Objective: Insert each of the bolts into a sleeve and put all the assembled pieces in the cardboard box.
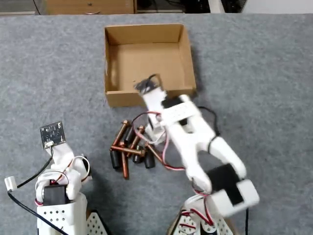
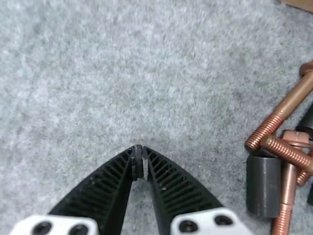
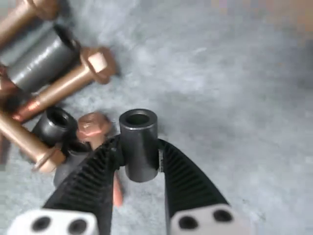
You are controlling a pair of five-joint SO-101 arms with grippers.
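The right hand [image 3: 139,149] pinches a dark sleeve [image 3: 139,134] between its ribbed fingers, the sleeve's open end facing up toward the wrist. It sits close beside the heap, and I cannot tell whether the sleeve touches the grey tabletop [image 1: 259,68]. The heap of copper bolts [image 1: 126,147] and black sleeves [image 1: 115,159] lies mid-table, just on the near side of the cardboard box [image 1: 113,54]. The left hand [image 2: 138,157] is at the near left, tips pressed together, over bare tabletop left of the heap.
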